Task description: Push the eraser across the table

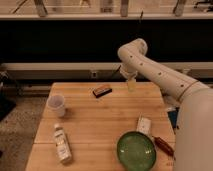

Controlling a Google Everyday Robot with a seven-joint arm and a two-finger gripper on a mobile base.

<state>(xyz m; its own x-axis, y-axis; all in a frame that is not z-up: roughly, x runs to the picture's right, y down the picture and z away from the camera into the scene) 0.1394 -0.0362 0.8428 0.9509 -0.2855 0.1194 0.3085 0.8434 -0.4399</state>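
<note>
Near the far edge of the worktop [100, 125], roughly midway between its far corners, the eraser [102, 91] lies flat and slightly skewed to that edge. The gripper [131, 86] hangs toward the far right corner, to the right of the eraser and clearly apart from it; whether it is spread or pressed together cannot be determined, and nothing is seen held in it. The push appears not yet begun. Risk 1: the eraser sits close to the far edge, so any push component directed away from the near edge is likely to send it off the worktop. Risk 2: because the block is skewed, contact away from its centre would probably spin it, letting it slip past the gripper instead of travelling. Risk 3: the block is low; a gripper held too high would pass over it, and one held too low would scrape the planks. Risk 4: a leftward path drifting toward the near edge could strike the cup [56, 105] by the left edge. The bottle [61, 143], green bowl [136, 150] and white box [144, 125] occupy the near half and limit a push in that direction.
</note>
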